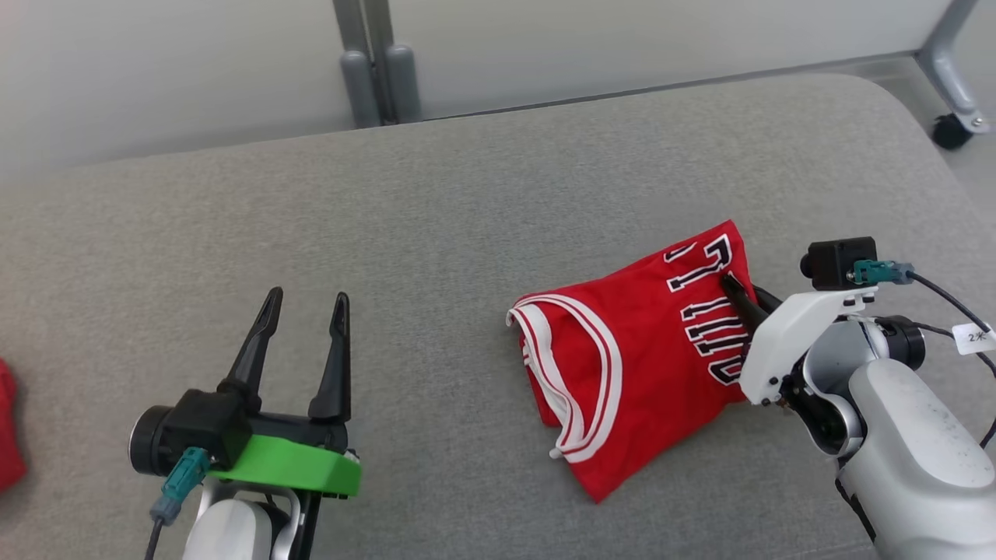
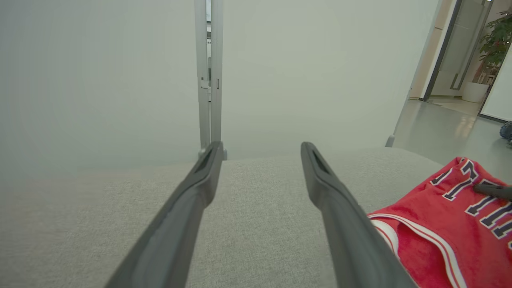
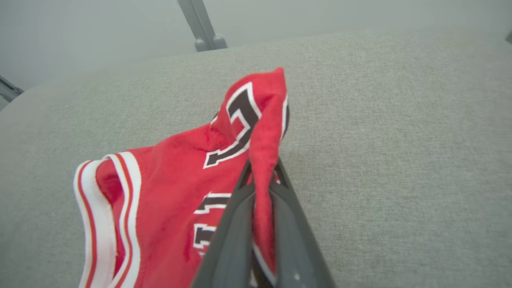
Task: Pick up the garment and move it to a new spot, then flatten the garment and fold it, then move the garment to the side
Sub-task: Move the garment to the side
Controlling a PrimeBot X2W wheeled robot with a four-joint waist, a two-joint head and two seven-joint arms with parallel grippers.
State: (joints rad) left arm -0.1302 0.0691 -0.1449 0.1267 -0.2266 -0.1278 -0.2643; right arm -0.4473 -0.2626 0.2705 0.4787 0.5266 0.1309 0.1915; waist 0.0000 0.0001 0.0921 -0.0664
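The garment [image 1: 638, 358] is a red jersey with white trim and dark lettering, lying folded on the grey cushion at the right. My right gripper [image 1: 735, 292] is shut on the garment's right edge. In the right wrist view a ridge of red cloth [image 3: 262, 168] is pinched between the fingers [image 3: 236, 224] and stands up from the cushion. My left gripper [image 1: 305, 302] hovers open over bare cushion to the left, well apart from the garment. From the left wrist the garment [image 2: 448, 224] lies at the lower right, beside that gripper's [image 2: 260, 150] spread fingers.
The grey cushion [image 1: 436, 225] spans the view, its far edge meeting a pale wall with a grey post [image 1: 377, 70]. A caster wheel [image 1: 951, 131] stands at the top right. Another red cloth [image 1: 9, 424] peeks in at the left edge.
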